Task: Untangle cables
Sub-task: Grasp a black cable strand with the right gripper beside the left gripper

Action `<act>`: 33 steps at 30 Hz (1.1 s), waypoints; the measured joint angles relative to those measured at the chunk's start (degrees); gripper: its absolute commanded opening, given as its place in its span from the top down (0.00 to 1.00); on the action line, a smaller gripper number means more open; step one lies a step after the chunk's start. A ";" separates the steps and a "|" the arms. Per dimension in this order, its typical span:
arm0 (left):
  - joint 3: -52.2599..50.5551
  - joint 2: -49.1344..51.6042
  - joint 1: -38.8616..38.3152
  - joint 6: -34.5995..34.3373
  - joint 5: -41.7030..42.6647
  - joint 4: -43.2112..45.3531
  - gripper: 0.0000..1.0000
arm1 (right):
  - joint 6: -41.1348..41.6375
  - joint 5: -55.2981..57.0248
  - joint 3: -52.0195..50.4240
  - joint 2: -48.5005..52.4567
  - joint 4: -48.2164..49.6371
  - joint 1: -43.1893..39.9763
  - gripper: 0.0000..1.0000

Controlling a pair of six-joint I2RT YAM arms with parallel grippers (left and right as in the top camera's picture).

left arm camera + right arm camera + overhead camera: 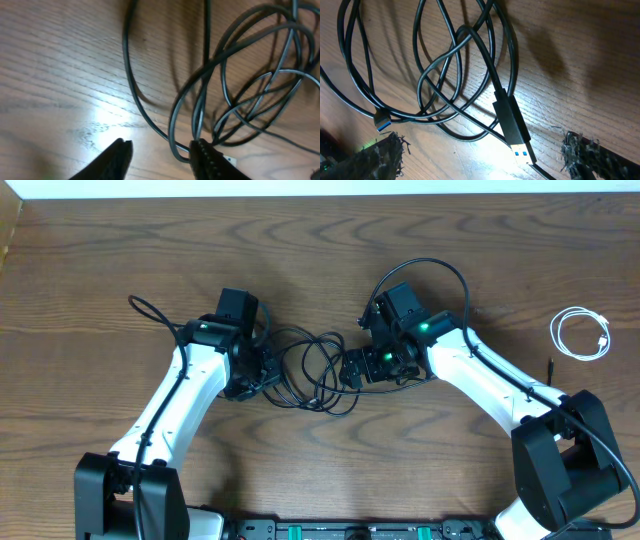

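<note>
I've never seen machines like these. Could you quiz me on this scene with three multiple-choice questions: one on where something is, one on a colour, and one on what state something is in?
1. Where is the white cable?
A. Woven into the black cables
B. Coiled alone on the right side of the table
C. Hanging off the table's front edge

2. What colour is the inside of the plug lying between the fingers of the right gripper?
A. Red
B. Yellow
C. Blue

3. What state is the right gripper in?
A. Open, not touching the plug
B. Shut on the plug
C. Shut on nothing

Answers:
1 B: the overhead view shows its coil well apart from the black cables.
2 C: the right wrist view shows a blue tip.
3 A: both fingers stand wide of the plug.
</note>
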 measured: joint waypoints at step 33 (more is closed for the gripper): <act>-1.38 0.00 -0.02 1.01 -0.26 5.11 0.66 | 0.02 -4.81 0.00 0.00 0.28 0.00 0.01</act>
